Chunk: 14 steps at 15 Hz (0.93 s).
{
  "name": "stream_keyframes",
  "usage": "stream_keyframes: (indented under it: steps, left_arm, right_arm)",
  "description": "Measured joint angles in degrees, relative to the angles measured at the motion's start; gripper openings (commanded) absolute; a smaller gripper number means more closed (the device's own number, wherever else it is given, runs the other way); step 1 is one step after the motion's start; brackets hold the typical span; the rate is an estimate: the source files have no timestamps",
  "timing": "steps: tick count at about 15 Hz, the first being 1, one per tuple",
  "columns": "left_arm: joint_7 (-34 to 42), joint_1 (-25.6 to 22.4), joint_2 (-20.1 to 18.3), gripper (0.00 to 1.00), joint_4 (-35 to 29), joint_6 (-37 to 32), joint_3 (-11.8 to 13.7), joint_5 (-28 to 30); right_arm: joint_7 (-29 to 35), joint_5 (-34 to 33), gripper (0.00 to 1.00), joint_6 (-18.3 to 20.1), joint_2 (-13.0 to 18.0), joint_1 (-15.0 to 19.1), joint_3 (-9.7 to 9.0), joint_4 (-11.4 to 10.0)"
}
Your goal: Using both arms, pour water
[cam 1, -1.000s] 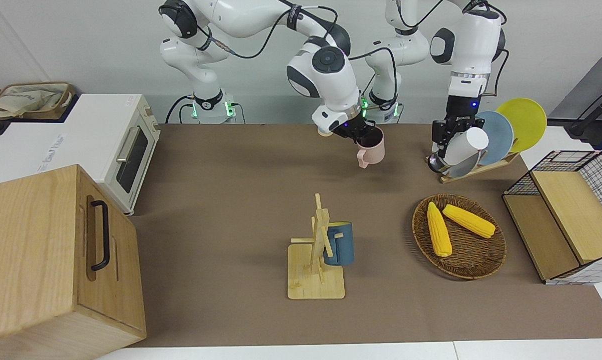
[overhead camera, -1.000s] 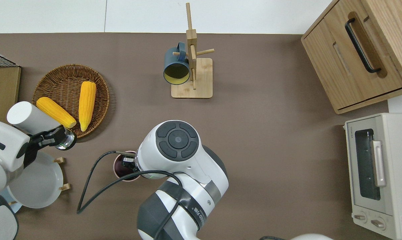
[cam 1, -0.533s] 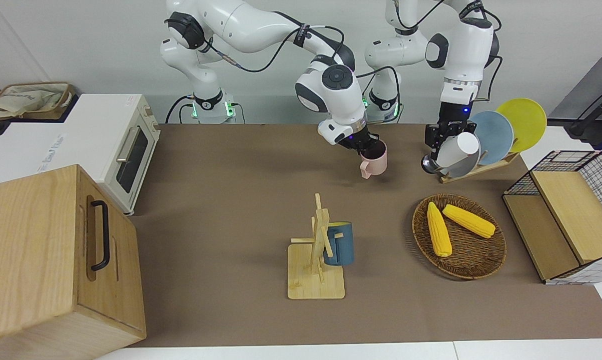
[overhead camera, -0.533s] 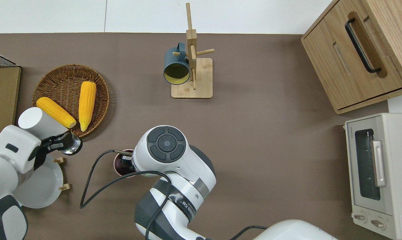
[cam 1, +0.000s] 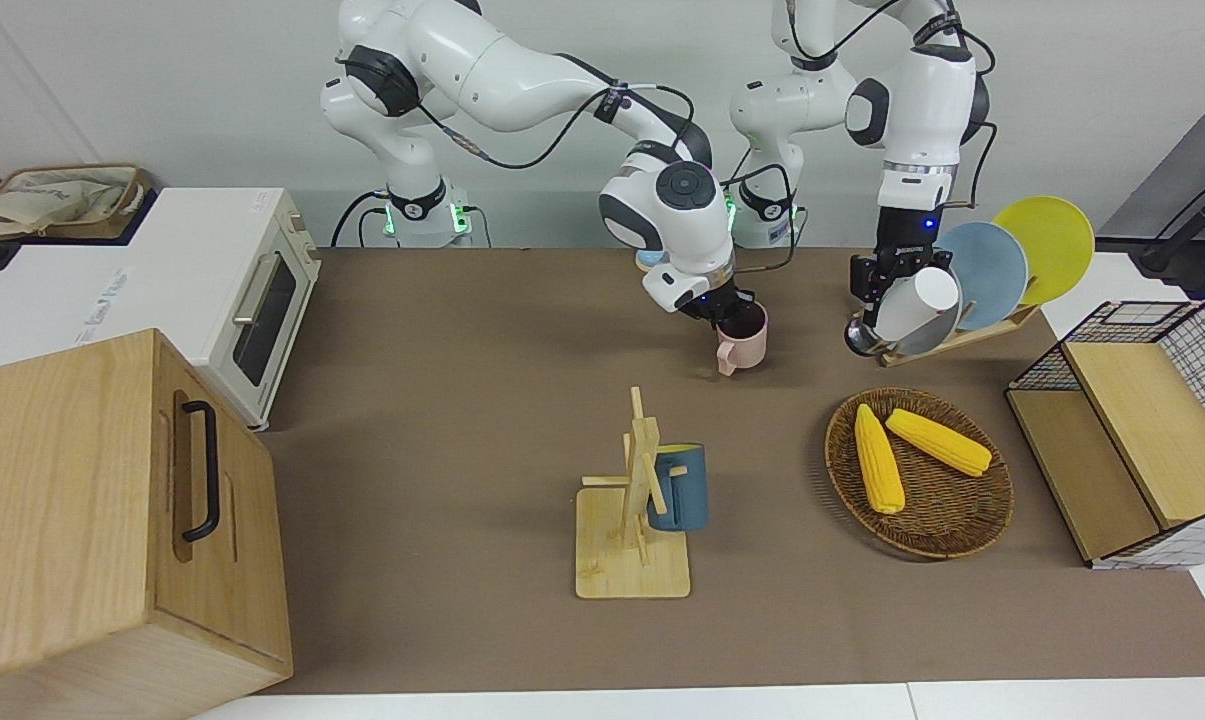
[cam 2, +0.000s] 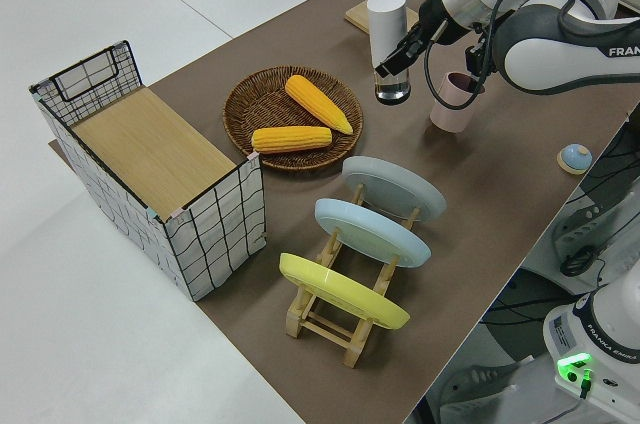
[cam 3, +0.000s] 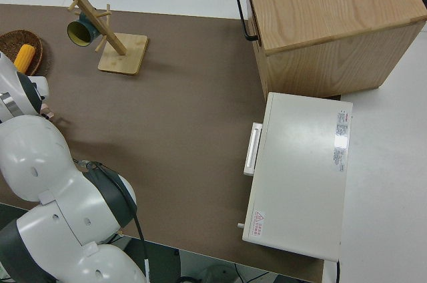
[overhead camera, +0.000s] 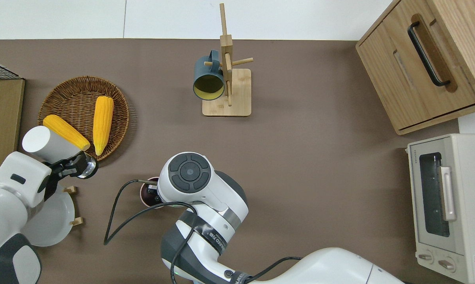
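My right gripper (cam 1: 730, 312) is shut on the rim of a pink mug (cam 1: 744, 342), which hangs upright low over the table; I cannot tell whether it touches. From above, the right arm hides most of the mug (overhead camera: 146, 192). My left gripper (cam 1: 887, 290) is shut on a white bottle (cam 1: 920, 298), held roughly upright in the air with its metal end (cam 2: 392, 92) downward. The overhead view puts the bottle (overhead camera: 44, 142) over the basket's rim, toward the left arm's end from the mug. In the left side view the bottle (cam 2: 386, 29) hangs close beside the mug (cam 2: 452, 104).
A wicker basket (cam 1: 962, 525) holds two corn cobs (cam 1: 877, 458). A plate rack (cam 2: 330, 319) with three plates and a wire crate (cam 1: 1127, 430) stand at the left arm's end. A wooden mug tree (cam 1: 637, 520) carries a blue mug (cam 1: 680, 488). A wooden cabinet (cam 1: 92, 520) and a toaster oven (cam 1: 232, 290) fill the right arm's end.
The right arm has lowered the pink mug toward the table and carried it a little away from the robots. The left arm has shifted the bottle slightly toward the mug.
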<state>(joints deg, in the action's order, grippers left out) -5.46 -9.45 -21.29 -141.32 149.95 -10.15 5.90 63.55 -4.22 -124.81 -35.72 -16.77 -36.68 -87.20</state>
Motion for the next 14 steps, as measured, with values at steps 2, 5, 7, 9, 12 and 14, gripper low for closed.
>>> stream_keyframes:
  steps: [2, 5, 7, 9, 12, 14]
  left_arm:
    - [-0.04, 0.0, 0.0, 0.0, -1.53, 2.12, 0.0, 0.0]
    - [-0.05, 0.01, 0.0, 0.0, -2.03, 2.62, 0.0, 0.0]
    - [-0.06, 0.01, -0.01, 0.0, -2.03, 2.69, 0.0, 0.0]
    - [-0.06, 0.01, -0.01, 0.0, -2.04, 2.71, 0.0, 0.0]
    - [-0.06, 0.02, -0.01, 0.0, -2.07, 2.71, 0.0, 0.0]
    - [-0.06, 0.04, -0.01, 0.0, -2.09, 2.71, 0.0, 0.0]
  right_arm:
    - [-0.01, -2.23, 0.0, 0.0, -0.16, 0.0, 0.19, 0.0]
    - [-0.21, -4.05, 0.0, 0.0, -0.46, 0.0, 0.32, 0.0]
    - [-1.09, -4.34, 0.0, -0.04, -0.48, -0.01, 0.49, 0.0]
    - [-1.95, -4.45, 0.0, -0.68, -0.49, -0.01, 1.02, 0.0]
    - [-2.28, -4.54, 0.039, -1.12, -0.6, -0.03, 1.24, 0.0]
    - [-2.28, -4.57, 0.239, -1.17, -0.67, -0.04, 1.24, 0.01]
